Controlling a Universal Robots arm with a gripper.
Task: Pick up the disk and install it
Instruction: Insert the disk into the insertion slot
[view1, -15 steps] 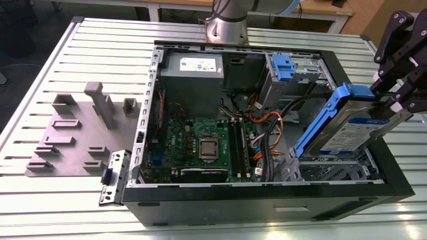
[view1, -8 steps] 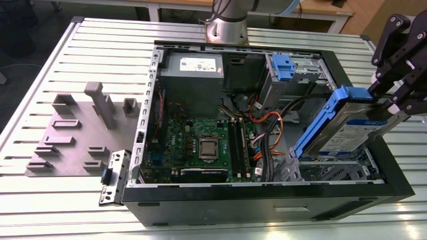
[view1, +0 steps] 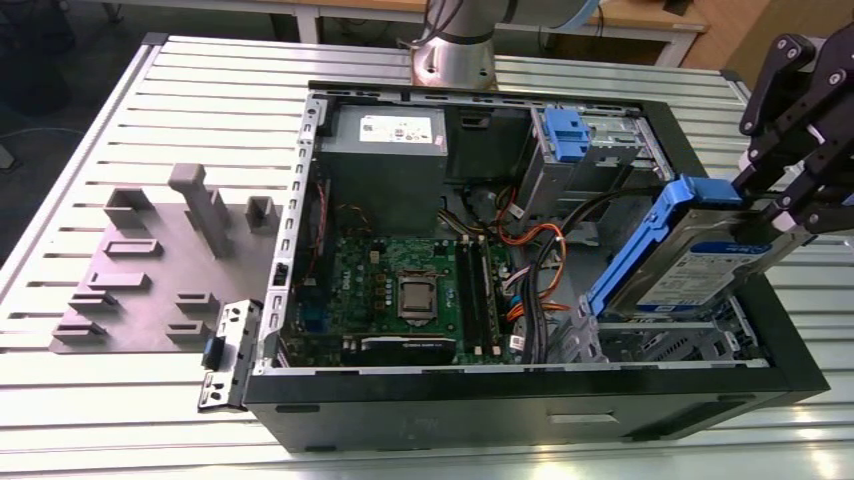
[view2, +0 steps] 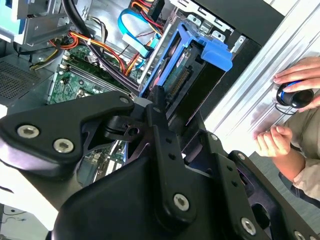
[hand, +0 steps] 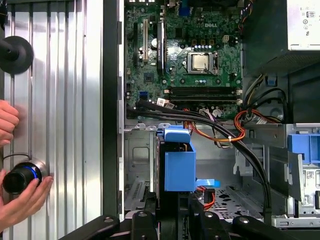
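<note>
1. Disk (view1: 681, 260) hangs tilted over the corner of the computer case (view1: 534, 405) at the exterior view's lower right, and the gripper (view1: 763, 215) is clamped on its upper end. The case stands in the middle of the table (view1: 200, 90). The biggest risk is probably the slant: if the disk is lowered at this angle, its low end could strike the case's rim and nudge the case across the slats.
2. Drive cage (view1: 667, 345) lies directly below the disk. Whether the disk's low end already touches it cannot be told. If the blue rails meet the cage's guides askew, the disk would likely wedge partway in.
3. Cables (hand: 220, 125), an orange and black bundle, run just beside the cage in the first wrist view. A sideways drift could trap them under the disk.
4. A person's hand (hand: 20, 200) rests on a round knob at the table's edge, beside the case wall. A wide swing of the arm might reach it.
5. Blue tab (hand: 179, 165) on the bracket faces the camera. The disk is gripped at one end only, so a bump could twist it between the fingers.
</note>
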